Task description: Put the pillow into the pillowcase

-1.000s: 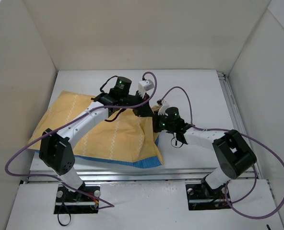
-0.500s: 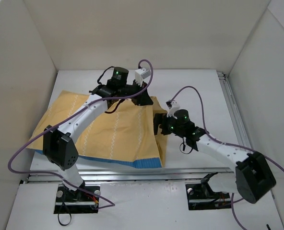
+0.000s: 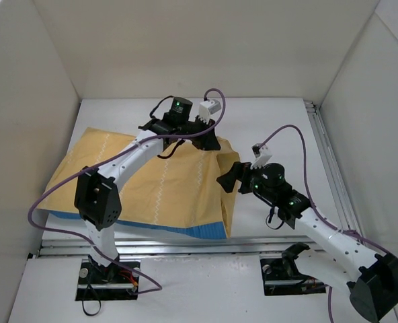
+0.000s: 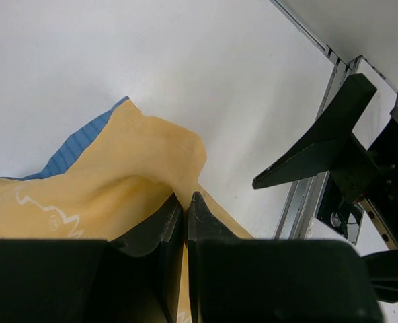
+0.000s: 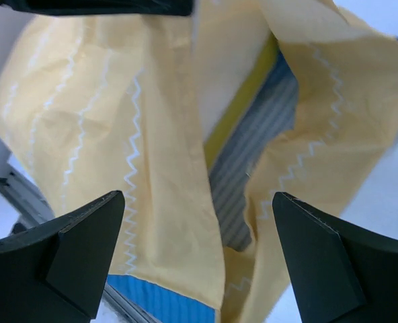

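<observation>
- left fingers point(image 4: 177, 217): pressed together, only a hairline gap between them, with a fold of yellow-orange fabric pinched in it. the fabric is the pillowcase point(image 3: 145, 182), gripped at its far right corner.
- the pinched corner stands raised off the white counter point(image 3: 266, 128). in the left wrist view a strip of the blue face shows just under the lifted yellow flap.
- right fingers point(image 3: 227, 180): spread wide and holding nothing. they point at the right end of the pillowcase, close to the fabric. whether a fingertip touches it, cannot tell.
- pillowcase: lies across the left and middle of the counter, yellow-orange face up with white zigzag lines. a blue edge shows along its near side, and the right end is bunched and folded.
- pillow point(image 5: 219, 74): in the right wrist view a patch of white with a yellow piping line shows in the gap between the yellow folds at the mouth of the pillowcase, beside grey-blue striped lining. the rest is covered by fabric. the top view shows none of it.
</observation>
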`<state>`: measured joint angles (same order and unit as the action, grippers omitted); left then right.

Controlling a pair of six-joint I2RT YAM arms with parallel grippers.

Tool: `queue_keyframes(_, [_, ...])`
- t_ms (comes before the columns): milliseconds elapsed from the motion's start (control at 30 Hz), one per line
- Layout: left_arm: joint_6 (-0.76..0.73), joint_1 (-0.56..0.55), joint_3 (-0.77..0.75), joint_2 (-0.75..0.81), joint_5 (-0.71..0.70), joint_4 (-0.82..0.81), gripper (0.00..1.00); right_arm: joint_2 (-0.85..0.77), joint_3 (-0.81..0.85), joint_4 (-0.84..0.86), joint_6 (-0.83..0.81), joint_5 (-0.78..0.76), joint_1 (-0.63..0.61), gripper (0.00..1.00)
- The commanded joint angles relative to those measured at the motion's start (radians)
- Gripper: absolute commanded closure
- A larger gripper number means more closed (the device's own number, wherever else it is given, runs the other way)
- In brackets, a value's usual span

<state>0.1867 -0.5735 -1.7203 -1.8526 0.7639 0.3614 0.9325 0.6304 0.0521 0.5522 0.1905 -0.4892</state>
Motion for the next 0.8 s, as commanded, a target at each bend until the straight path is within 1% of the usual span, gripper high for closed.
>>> queue_keyframes(0, [0.023, -0.022, -0.018, 0.02, -0.011, -0.055, 0.97, -0.05, -0.027, -0.041, 0.022, -0.132, 0.017, 0.11])
queue_keyframes(67, [0.023, -0.022, 0.013, 0.05, -0.014, -0.067, 0.98, -0.04, -0.043, -0.079, 0.023, -0.186, 0.027, 0.11])
queue_keyframes(167, [0.007, -0.012, 0.069, 0.102, -0.002, -0.075, 0.98, 0.012, -0.052, -0.089, 0.035, -0.186, 0.04, 0.12])
queue_keyframes(233, [-0.007, 0.006, 0.108, 0.162, -0.003, -0.075, 0.98, 0.071, -0.044, -0.084, 0.054, -0.186, 0.047, 0.15])
queue_keyframes(267, [-0.007, 0.006, 0.151, 0.191, -0.011, -0.073, 0.98, 0.09, -0.037, -0.081, 0.054, -0.222, 0.049, 0.17])
queue_keyframes(333, [0.003, 0.017, 0.194, 0.257, -0.056, -0.075, 0.98, 0.143, -0.008, -0.074, 0.051, -0.243, 0.046, 0.17])
queue_keyframes(400, [0.011, 0.031, 0.241, 0.305, -0.093, -0.072, 0.97, 0.199, 0.032, -0.06, 0.038, -0.235, 0.049, 0.18])
queue_keyframes(467, [0.019, 0.031, 0.266, 0.332, -0.101, -0.059, 0.97, 0.245, 0.076, -0.005, 0.028, -0.198, 0.046, 0.21])
queue_keyframes(533, [0.028, 0.031, 0.277, 0.346, -0.112, -0.05, 0.97, 0.317, 0.101, 0.024, 0.026, -0.157, 0.038, 0.22])
queue_keyframes(600, [0.034, 0.031, 0.277, 0.368, -0.12, -0.041, 0.97, 0.383, 0.133, 0.057, 0.028, -0.152, 0.014, 0.24])
queue_keyframes(767, [0.023, 0.04, 0.263, 0.427, -0.133, -0.03, 0.96, 0.474, 0.17, 0.126, 0.031, -0.129, -0.023, 0.27])
